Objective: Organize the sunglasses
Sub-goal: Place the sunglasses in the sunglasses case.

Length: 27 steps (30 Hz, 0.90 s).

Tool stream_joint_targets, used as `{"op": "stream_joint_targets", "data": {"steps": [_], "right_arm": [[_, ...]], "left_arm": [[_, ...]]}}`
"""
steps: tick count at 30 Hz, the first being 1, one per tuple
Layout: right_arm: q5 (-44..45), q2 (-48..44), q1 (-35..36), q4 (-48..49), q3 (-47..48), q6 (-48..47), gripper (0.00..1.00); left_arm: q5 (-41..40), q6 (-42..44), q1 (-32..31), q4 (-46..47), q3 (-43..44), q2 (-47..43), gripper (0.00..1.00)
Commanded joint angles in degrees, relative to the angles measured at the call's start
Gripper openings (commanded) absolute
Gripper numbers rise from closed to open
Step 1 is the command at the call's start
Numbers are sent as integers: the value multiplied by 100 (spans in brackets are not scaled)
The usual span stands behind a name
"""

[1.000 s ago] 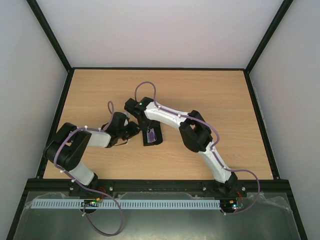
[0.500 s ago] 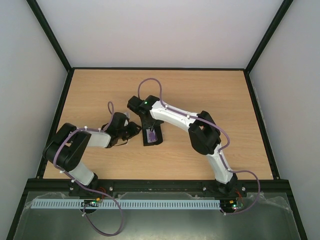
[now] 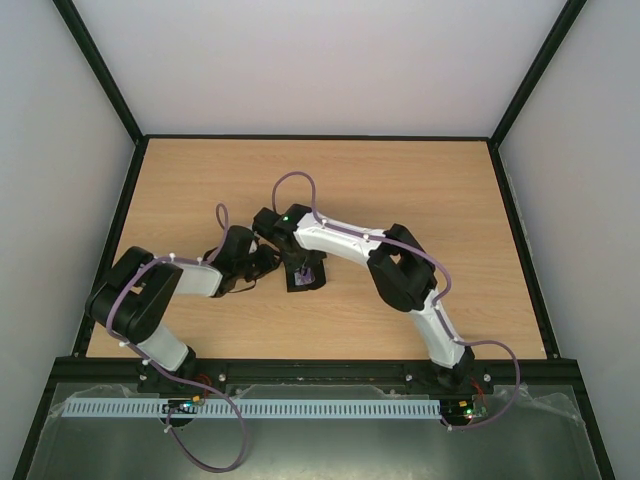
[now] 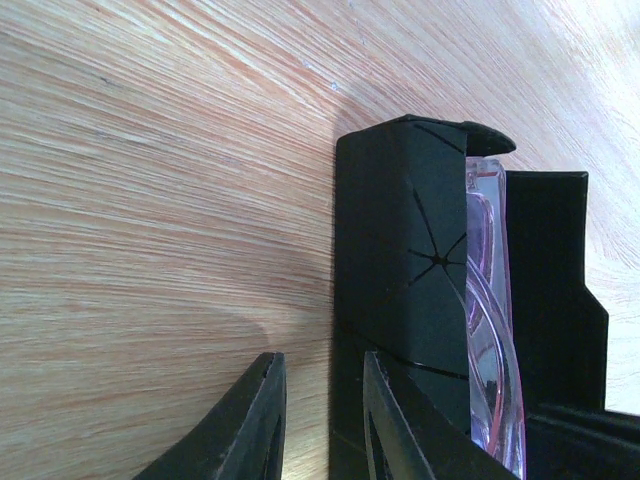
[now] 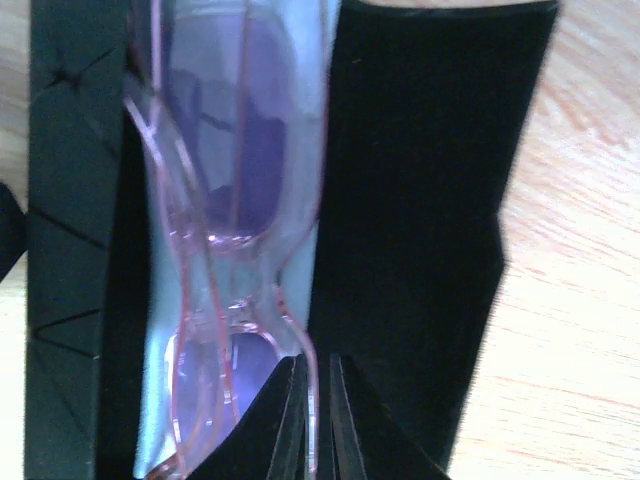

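Overhead rear view down onto table (image 3: pixel 420 190); both wrist close-ups sharing black case (image 4: pixel 400 260).

Open black case (image 5: pixel 420 200) lined with light blue cloth (image 5: pixel 165 400), wooden table (image 3: pixel 420 190)

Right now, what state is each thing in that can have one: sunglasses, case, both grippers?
sunglasses: folded, lying inside the case on a light blue cloth.
case: open, flap spread flat on the table.
left gripper: narrowly parted, both fingers outside the case's wall.
right gripper: nearly shut, pinching the sunglasses' frame.
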Motion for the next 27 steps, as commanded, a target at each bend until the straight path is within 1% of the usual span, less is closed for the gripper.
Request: {"op": "stream_joint_targets", "data": {"steps": [1,17,21,22,27], "right_arm": [[-102,234,138,10,110,9,9],[-775,338,215,437,211,58,8],[-627,288,207,385,181,52,8],[-540,222,209,360,158,55,9],[-287,-264,116,272,59,55,21]], "left_arm": [[-76,-35,-93,-229,-151,86,24],[-109,-119,-272,-130,-146,170,24],[-135,-106,-272,-186,-148,130,24],[-142,-102,-272,-207,-149,125,24],[-162,-85,-272,-289,-136,28,24]]}}
